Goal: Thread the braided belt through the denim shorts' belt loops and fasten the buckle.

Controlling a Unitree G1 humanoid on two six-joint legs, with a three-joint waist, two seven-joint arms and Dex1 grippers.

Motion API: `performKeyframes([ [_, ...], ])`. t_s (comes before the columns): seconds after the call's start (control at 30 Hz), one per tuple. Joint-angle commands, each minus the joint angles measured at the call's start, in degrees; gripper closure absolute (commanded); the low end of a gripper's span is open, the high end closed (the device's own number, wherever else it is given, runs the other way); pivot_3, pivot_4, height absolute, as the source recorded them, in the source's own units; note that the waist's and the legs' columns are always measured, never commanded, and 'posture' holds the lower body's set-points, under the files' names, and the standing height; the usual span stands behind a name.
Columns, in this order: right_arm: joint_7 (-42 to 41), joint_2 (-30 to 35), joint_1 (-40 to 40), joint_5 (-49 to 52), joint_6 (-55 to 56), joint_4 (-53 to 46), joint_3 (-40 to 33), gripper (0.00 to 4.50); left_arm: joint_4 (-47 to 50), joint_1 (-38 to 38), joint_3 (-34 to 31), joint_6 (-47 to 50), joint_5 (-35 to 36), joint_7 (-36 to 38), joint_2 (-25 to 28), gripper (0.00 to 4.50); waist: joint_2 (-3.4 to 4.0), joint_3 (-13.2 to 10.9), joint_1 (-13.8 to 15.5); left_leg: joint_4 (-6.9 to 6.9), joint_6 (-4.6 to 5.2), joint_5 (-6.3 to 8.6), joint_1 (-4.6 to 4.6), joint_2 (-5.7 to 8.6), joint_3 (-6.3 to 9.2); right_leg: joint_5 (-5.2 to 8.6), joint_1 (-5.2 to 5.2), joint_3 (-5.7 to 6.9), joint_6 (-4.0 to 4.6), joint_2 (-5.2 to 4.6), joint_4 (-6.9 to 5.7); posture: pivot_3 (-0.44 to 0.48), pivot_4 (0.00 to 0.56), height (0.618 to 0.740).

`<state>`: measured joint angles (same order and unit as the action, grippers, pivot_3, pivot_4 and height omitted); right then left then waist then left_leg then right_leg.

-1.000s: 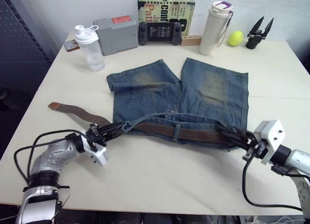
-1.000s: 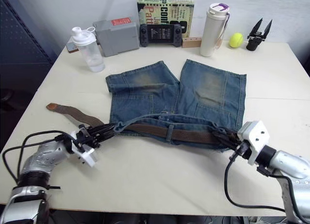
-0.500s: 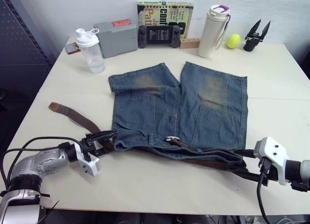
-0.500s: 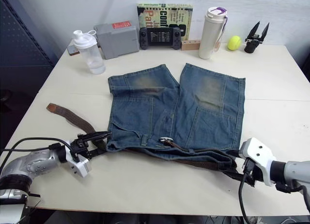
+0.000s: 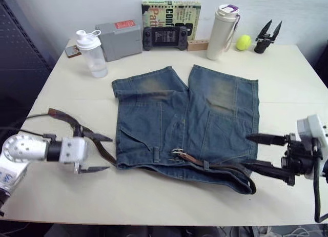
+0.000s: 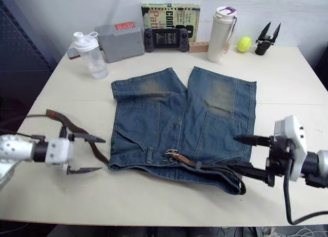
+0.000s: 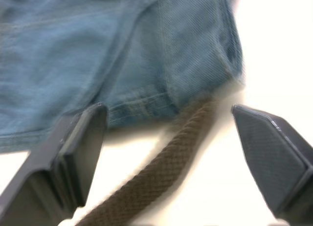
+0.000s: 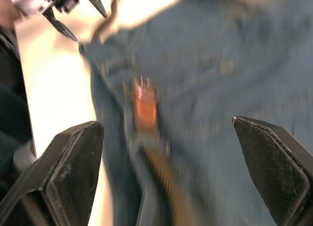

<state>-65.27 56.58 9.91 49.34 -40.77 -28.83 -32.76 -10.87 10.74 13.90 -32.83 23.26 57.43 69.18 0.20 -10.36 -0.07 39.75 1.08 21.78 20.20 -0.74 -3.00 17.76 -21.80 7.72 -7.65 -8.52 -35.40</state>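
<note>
Two grippers, left (image 5: 97,153) & right (image 5: 261,152), are held open beside denim shorts (image 5: 205,114); book (image 5: 170,11) lettering is partly readable.

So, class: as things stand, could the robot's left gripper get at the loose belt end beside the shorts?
Probably yes. The left gripper is open, and the braided belt lies bare on the table between its fingers, beside the denim shorts.

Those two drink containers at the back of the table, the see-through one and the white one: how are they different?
The shaker bottle is clear plastic with a white lid; the tall bottle is opaque white with a purple-topped lid. The shaker bottle is shorter; the tall bottle is slimmer and rises higher. The shaker bottle stands near the table's back left, beside a grey box; the tall bottle stands toward the back right, near a yellow ball. Both stand upright with lids on.
</note>
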Motion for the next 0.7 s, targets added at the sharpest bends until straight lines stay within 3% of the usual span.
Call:
performKeyframes([
  [0.03, 18.41, -4.62, -17.6, -2.52, -6.94, 4.86, 11.32, 0.0, 4.28, 11.11, -7.54, 34.77, 23.95, 8.4, -1.33, 0.04, 0.07, -0.04, 0.4, 0.18, 0.03, 0.05, 0.04, 0.05, 0.1, 0.0, 0.08, 0.0, 0.0, 0.0, 0.0, 0.0, 0.15, 0.731],
  [0.1, 25.11, -6.78, -21.79, -5.76, -9.4, 7.06, 15.58, 0.0, 3.57, 14.17, -9.22, 41.04, 24.52, 8.21, -4.03, 0.04, 0.08, -0.04, 0.38, 0.19, 0.03, 0.07, 0.07, 0.15, 0.09, 0.0, 0.05, 0.01, 0.0, 0.0, -0.03, 0.0, 0.15, 0.731],
  [0.23, 35.99, -12.97, -26.8, -11.42, -12.88, 10.97, 20.94, 0.0, -3.0, 22.04, -8.2, 44.36, 14.19, -5.38, -16.15, 0.04, 0.07, -0.04, 0.68, 0.29, 0.03, 0.06, 0.25, 0.5, 0.07, 0.0, -0.16, 0.03, -0.01, 0.0, -0.22, 0.0, 0.15, 0.731],
  [0.37, 39.43, -14.85, -29.2, -15.01, -15.47, 14.59, 24.21, 0.0, -10.53, 25.22, -4.35, 41.94, 2.46, -9.53, -24.99, 0.04, 0.08, -0.03, 0.7, 0.25, 0.03, 0.06, 0.3, 0.58, -0.11, -0.01, -0.24, 0.02, -0.02, -0.03, -0.22, 0.0, 0.15, 0.731],
  [0.53, 39.39, -13.65, -30.42, -19.71, -17.51, 19.09, 29.24, 0.0, -21.37, 28.81, 0.51, 38.18, -10.36, -11.61, -32.39, 0.04, -0.1, 0.06, 0.88, 0.28, 0.03, 0.06, 0.5, 0.59, -0.42, -0.01, -0.47, 0.03, -0.02, -0.02, -0.26, 0.0, 0.15, 0.731],
  [0.57, 39.34, -13.81, -30.91, -20.55, -17.53, 20.15, 30.16, 0.4, -23.35, 29.37, 0.95, 37.74, -11.71, -11.32, -33.73, 0.0, -0.25, 0.19, 1.0, 0.32, 0.03, 0.06, 0.54, 0.58, -0.43, -0.01, -0.51, 0.03, -0.02, -0.02, -0.28, 0.0, 0.15, 0.731],
  [0.6, 39.06, -14.05, -31.27, -21.07, -17.5, 20.71, 30.9, 0.61, -24.94, 29.94, 1.02, 37.97, -12.69, -11.16, -34.75, 0.45, -0.32, 0.29, 1.09, 0.35, 0.04, 0.05, 0.52, 0.57, -0.43, -0.01, -0.46, 0.03, -0.02, -0.03, -0.28, 0.0, 0.15, 0.731],
  [0.63, 38.66, -14.18, -31.5, -21.54, -17.41, 21.06, 31.44, 0.92, -26.2, 30.36, 0.93, 37.91, -13.51, -11.02, -35.53, 0.58, -0.38, 0.35, 1.12, 0.36, 0.05, 0.04, 0.48, 0.57, -0.44, -0.01, -0.4, 0.01, -0.02, -0.03, -0.26, 0.0, 0.15, 0.731],
  [0.7, 38.39, -14.64, -31.86, -22.61, -17.54, 21.69, 32.26, 1.83, -27.78, 30.75, 0.97, 36.19, -15.35, -10.25, -36.45, 1.25, -0.51, 0.49, 1.23, 0.33, 0.05, 0.05, 0.2, 0.56, -0.46, -0.02, -0.14, 0.0, -0.03, -0.04, -0.23, 0.0, 0.15, 0.731],
])
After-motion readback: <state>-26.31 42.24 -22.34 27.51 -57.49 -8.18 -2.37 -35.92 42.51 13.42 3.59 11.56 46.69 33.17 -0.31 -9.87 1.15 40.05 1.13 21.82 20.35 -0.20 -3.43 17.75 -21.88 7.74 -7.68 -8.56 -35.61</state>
